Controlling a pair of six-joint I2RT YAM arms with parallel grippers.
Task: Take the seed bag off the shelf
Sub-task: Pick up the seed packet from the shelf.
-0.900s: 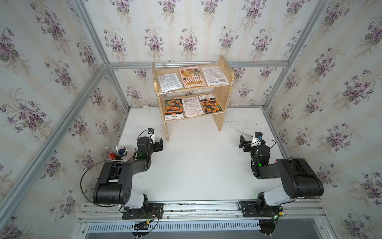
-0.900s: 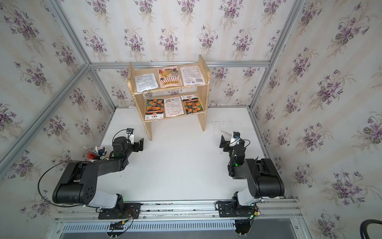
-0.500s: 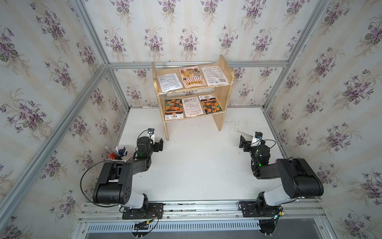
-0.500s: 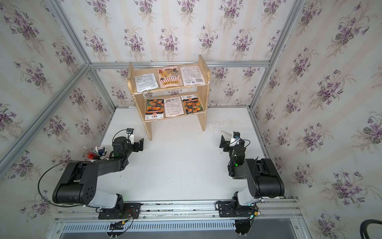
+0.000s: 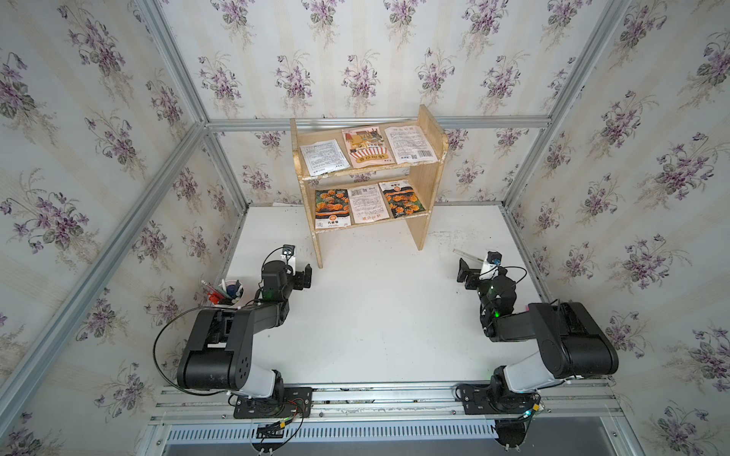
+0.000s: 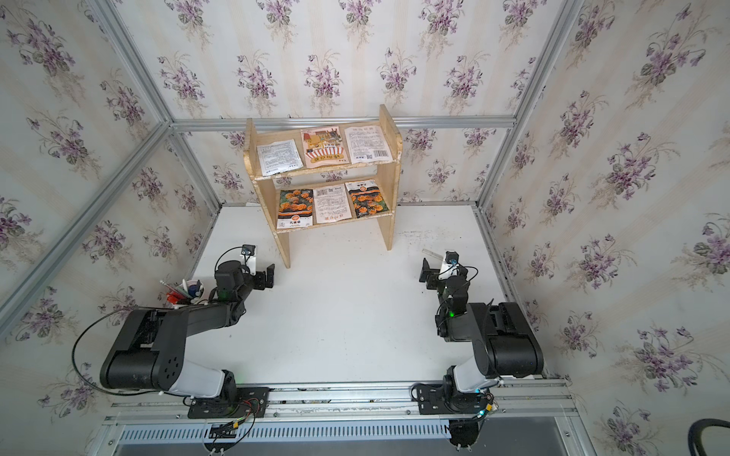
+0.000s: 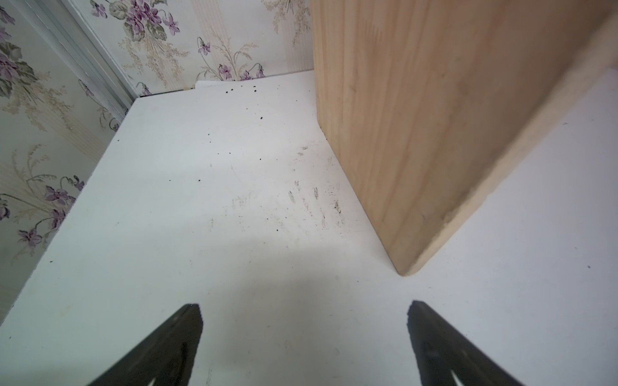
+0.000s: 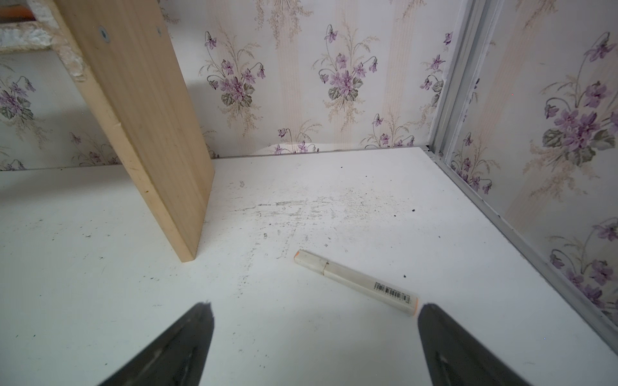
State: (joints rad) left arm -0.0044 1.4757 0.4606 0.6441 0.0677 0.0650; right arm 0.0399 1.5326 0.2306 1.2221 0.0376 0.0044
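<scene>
White tabletop (image 5: 375,316), violet-sprig wallpaper all round; shelf (image 5: 419,231) upper centre in both top views; seed bags (image 5: 364,147) lie three flat per tier, print too small to read, perhaps Chinese; left gripper (image 7: 304,305) and right gripper (image 8: 314,305) spread wide, holding nothing, apart from the shelf; barcoded white marker (image 8: 356,282) lower right in the right wrist view.

In both top views the left arm (image 5: 221,347) rises from its base at 7 o'clock and the right arm (image 5: 561,339) from its base at 5 o'clock. Each is folded at the elbow, with the left forearm reaching toward 2 o'clock, the right toward 10 o'clock, and the wrist low. The left tool (image 7: 304,304) has its jaws spread wide with nothing between them, and the right tool (image 8: 315,304) likewise gapes, gripping nothing.
</scene>
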